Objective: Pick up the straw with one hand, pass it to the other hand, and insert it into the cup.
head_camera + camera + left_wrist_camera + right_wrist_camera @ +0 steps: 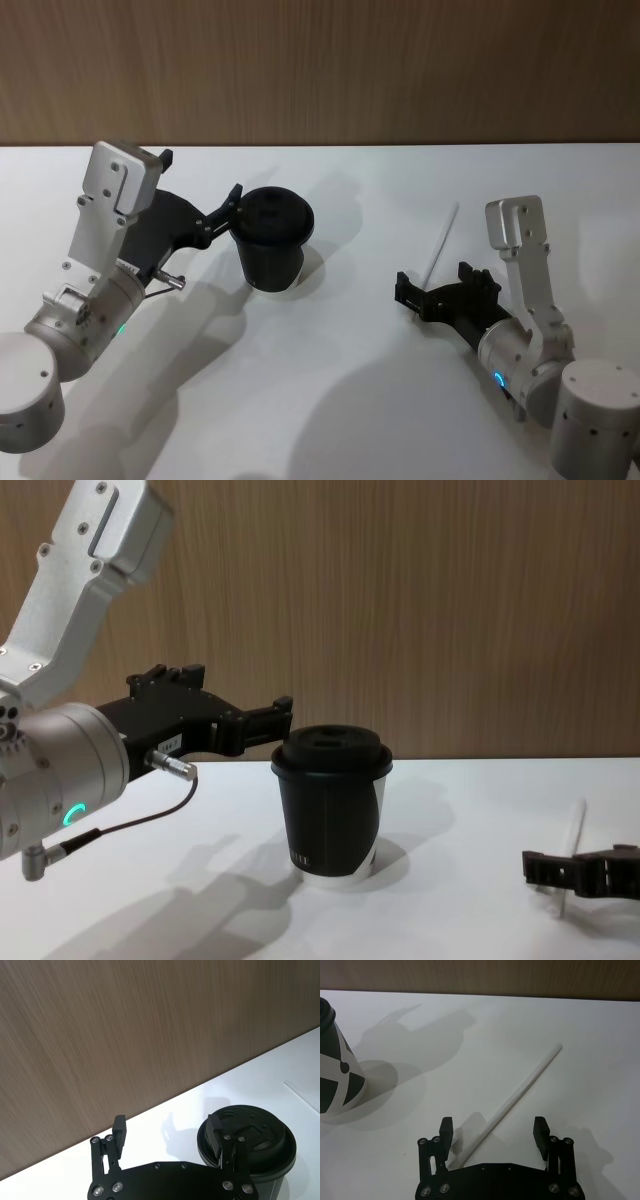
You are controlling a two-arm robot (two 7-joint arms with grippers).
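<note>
The white straw lies flat on the table, right of the cup. My right gripper is low over the straw's near end, open, with one finger on each side and not gripping it; it is also seen from above. The black lidded cup stands upright at the table's middle. My left gripper hovers open at lid height just left of the cup, one fingertip over the lid's rim. From the chest, the cup stands centre and the straw lies far right.
The white table runs back to a brown wood-grain wall. A thin black cable with a metal plug hangs from my left wrist. Open tabletop lies between the cup and the straw.
</note>
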